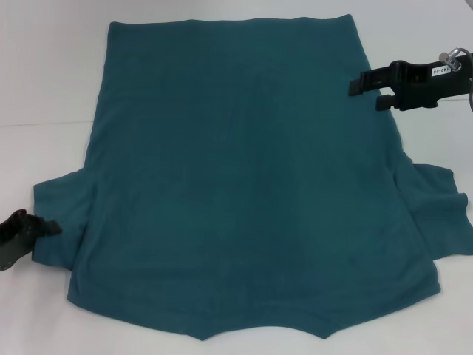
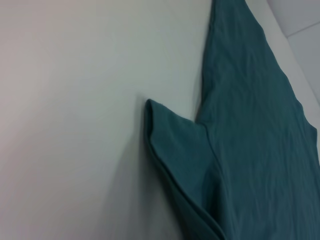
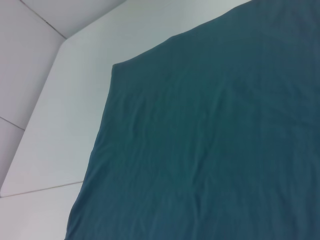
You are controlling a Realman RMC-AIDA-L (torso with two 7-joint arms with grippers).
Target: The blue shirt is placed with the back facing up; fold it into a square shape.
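Note:
The blue shirt [image 1: 244, 185] lies spread flat on the white table [image 1: 44, 89], plain back up, hem at the far side and neckline at the near edge. My left gripper [image 1: 26, 235] sits low at the near left, right against the edge of the left sleeve [image 1: 63, 222]. That sleeve [image 2: 175, 150] shows in the left wrist view, its edge slightly lifted. My right gripper [image 1: 366, 95] is open and hovers over the shirt's right edge near the far hem. The right wrist view shows the shirt's far corner [image 3: 117, 67].
White tabletop surrounds the shirt on the left and far side. The right sleeve [image 1: 443, 214] spreads toward the right edge of the head view. The table's far corner [image 3: 67, 42] and the tiled floor [image 3: 30, 60] beyond it show in the right wrist view.

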